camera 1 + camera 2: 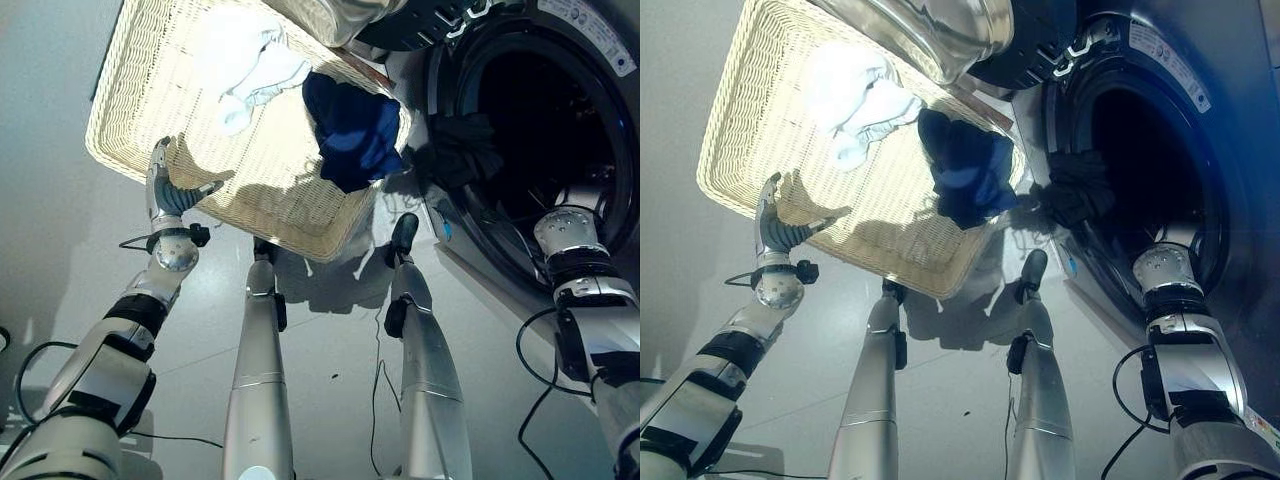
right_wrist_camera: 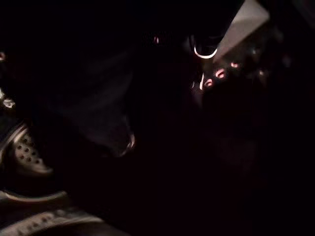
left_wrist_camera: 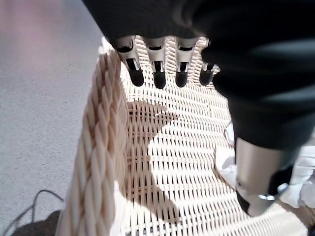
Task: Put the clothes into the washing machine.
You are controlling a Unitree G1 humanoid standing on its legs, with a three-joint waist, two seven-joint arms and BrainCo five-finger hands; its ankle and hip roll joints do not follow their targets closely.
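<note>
Left hand (image 1: 165,190) held with fingers relaxed over basket (image 1: 150,110) rim. Blue garment (image 1: 350,130) draped on basket's far corner beside washer opening (image 1: 540,130), white cloth (image 1: 250,65) inside. Right hand sunk in drum, nearer; finger state cannot be told.

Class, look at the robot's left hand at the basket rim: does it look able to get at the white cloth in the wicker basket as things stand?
Probably yes. The left hand rests open at the wicker basket's near rim, and bare weave lies between it and the white cloth farther in. Nothing blocks the way, though it must stretch across the basket.

Rough woven wicker basket (image 1: 160,90); soft cloth garments (image 1: 352,130); glossy floor (image 1: 330,340).
</note>
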